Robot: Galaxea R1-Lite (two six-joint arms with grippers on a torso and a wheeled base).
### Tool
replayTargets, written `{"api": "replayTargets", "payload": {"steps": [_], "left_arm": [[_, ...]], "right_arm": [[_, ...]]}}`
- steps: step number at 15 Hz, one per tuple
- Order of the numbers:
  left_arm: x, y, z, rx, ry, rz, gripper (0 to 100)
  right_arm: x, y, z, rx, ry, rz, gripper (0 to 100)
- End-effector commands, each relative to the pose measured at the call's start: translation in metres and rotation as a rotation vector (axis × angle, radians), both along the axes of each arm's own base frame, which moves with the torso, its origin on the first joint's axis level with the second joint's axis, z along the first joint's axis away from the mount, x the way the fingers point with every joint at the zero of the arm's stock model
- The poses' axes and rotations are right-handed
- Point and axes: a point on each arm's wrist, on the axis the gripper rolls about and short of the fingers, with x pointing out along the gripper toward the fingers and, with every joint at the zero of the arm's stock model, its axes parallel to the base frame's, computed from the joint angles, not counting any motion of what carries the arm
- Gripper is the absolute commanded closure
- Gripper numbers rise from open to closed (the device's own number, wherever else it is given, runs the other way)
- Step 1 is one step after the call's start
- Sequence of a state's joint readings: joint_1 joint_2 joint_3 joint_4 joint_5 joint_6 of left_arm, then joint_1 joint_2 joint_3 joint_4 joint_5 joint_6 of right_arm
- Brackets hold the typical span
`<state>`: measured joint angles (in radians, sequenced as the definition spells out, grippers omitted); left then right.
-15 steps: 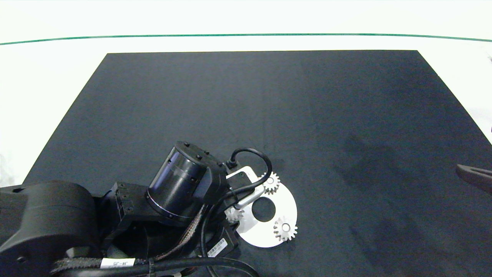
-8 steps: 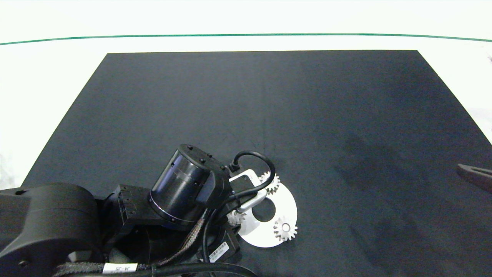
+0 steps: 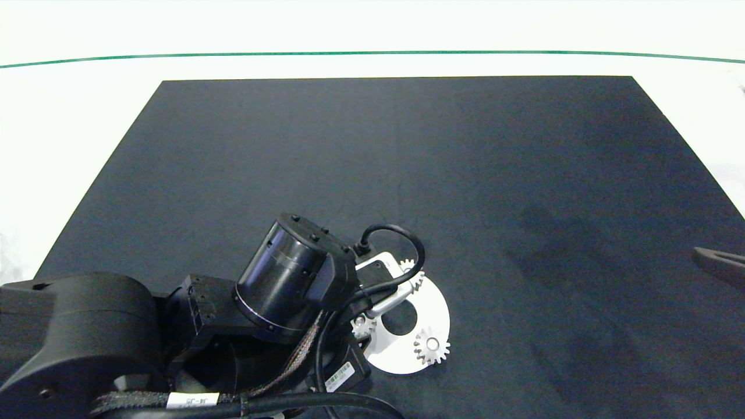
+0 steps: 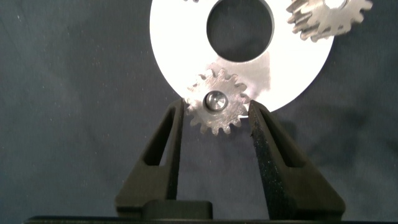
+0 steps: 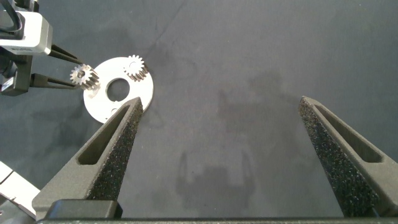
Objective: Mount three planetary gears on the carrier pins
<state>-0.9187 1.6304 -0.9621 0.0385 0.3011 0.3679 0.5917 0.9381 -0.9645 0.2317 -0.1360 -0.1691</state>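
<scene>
The white carrier disc (image 3: 433,311) lies on the black mat near the front. Two of its three carrier pins each carry a silver planetary gear. My left gripper (image 4: 216,109) is shut on one gear (image 4: 217,102) at the disc's rim (image 4: 298,81), and a pin (image 4: 216,99) shows through that gear's centre hole. A second gear (image 3: 432,346) sits on the disc's near right side. The third gear (image 3: 413,272) sits at the far side, partly under the left wrist's cable. My right gripper (image 5: 221,102) hangs open over bare mat, far right of the disc (image 5: 102,109).
The bulky left arm (image 3: 291,285) covers the mat's front left corner and the disc's left part. The right gripper's tip (image 3: 719,265) shows at the right edge. White table (image 3: 372,64) surrounds the black mat (image 3: 407,163).
My left arm has shifted a little to the right and away from me, carrying its gear further over the disc's rim. The disc, the other two gears and the right arm have stayed put.
</scene>
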Motion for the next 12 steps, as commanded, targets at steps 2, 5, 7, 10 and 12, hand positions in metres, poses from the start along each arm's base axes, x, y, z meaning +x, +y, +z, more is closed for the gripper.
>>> {"api": "replayTargets", "payload": {"steps": [2, 5, 7, 10, 12], "left_arm": [[0.001, -0.001, -0.002, 0.01, 0.004, 0.002, 81], [0.001, -0.001, 0.0, -0.002, 0.001, 0.005, 81], [0.0, 0.0, 0.0, -0.006, 0.005, 0.011, 81], [-0.003, 0.006, 0.006, -0.025, -0.006, 0.015, 0], [-0.009, 0.015, 0.018, -0.059, -0.033, 0.021, 0]], "right_arm": [[0.0, 0.0, 0.0, -0.002, 0.001, 0.0, 0], [0.0, 0.0, 0.0, -0.002, 0.001, 0.0, 0], [0.0, 0.0, 0.0, -0.002, 0.001, 0.0, 0], [0.001, 0.0, 0.0, -0.004, 0.002, 0.0, 0], [0.0, 0.0, 0.0, -0.003, 0.0, 0.0, 0]]}}
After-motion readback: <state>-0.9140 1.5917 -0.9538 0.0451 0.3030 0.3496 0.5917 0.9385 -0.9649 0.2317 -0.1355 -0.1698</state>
